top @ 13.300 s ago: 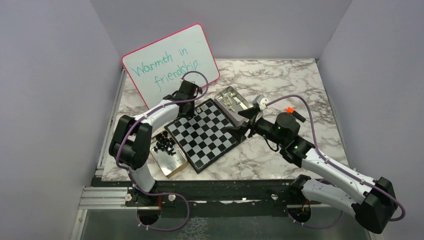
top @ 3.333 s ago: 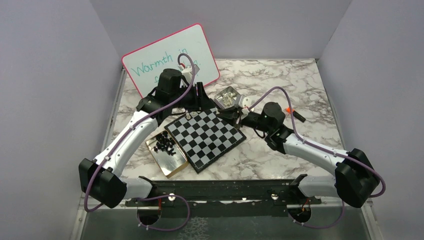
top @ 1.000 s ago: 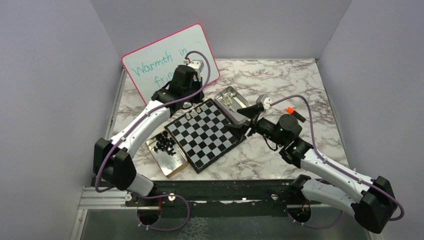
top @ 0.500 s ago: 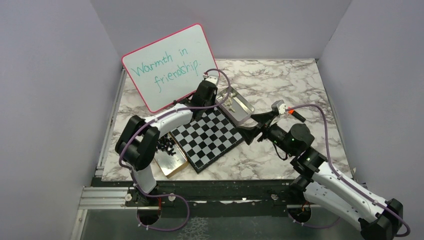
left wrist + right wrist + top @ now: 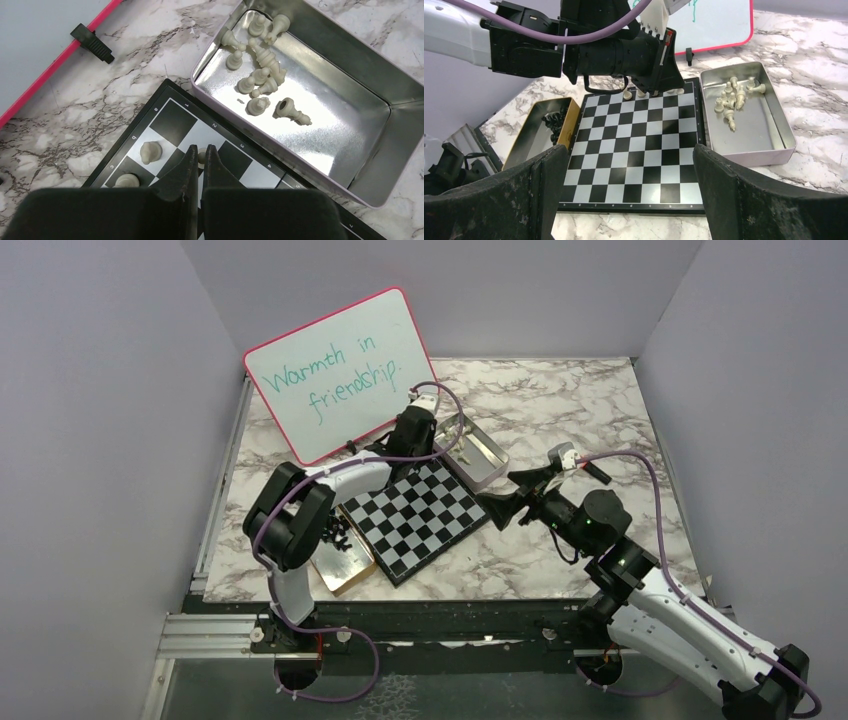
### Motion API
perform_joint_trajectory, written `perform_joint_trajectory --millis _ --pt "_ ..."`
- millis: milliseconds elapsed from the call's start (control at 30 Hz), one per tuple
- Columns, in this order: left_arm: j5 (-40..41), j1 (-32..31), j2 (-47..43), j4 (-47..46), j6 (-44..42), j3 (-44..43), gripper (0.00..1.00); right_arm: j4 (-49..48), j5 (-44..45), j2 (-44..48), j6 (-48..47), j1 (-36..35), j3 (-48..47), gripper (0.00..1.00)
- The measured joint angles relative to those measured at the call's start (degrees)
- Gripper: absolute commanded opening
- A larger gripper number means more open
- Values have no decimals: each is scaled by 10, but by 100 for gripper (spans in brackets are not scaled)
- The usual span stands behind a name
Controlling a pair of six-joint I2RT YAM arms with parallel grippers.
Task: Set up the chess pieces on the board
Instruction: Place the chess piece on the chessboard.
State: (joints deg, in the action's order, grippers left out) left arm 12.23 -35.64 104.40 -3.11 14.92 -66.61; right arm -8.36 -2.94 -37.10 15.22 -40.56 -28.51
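The board (image 5: 420, 515) lies on the marble table, and also shows in the right wrist view (image 5: 639, 145). My left gripper (image 5: 200, 149) is over the board's far edge, next to the silver tin (image 5: 320, 120). It is shut on a small cream piece (image 5: 202, 158) that stands low on a square. Two more cream pieces (image 5: 150, 151) stand on the edge squares to its left. Several cream pieces (image 5: 257, 75) lie loose in the tin. My right gripper (image 5: 508, 495) is wide open and empty, just off the board's right side. Black pieces (image 5: 555, 122) lie in a gold tin (image 5: 345, 568).
The pink-rimmed whiteboard (image 5: 340, 365) leans at the back left, close behind my left arm. A small orange and black object (image 5: 588, 466) lies on the marble to the right of my right gripper. The enclosure's walls stand on three sides.
My left gripper has moved right along the board's far edge, from its middle to beside the silver tin. My right arm has drawn back from the tin, toward the right.
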Motion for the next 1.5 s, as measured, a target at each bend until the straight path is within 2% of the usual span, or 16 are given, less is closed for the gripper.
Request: perform_joint_trajectory --millis 500,833,1133,1267,1500 --pt "0 0 36 -33 -4 0 0 18 8 2 -1 0 0 100" --pt "2 -1 45 -43 -11 3 6 21 10 2 -1 0 0 100" --pt "9 -3 54 -49 -18 3 16 21 10 4 -1 0 0 100" --pt "15 -5 55 -45 -22 3 26 21 10 4 -1 0 0 100" --pt "28 -6 55 -38 -26 3 33 21 10 2 -2 0 0 100"
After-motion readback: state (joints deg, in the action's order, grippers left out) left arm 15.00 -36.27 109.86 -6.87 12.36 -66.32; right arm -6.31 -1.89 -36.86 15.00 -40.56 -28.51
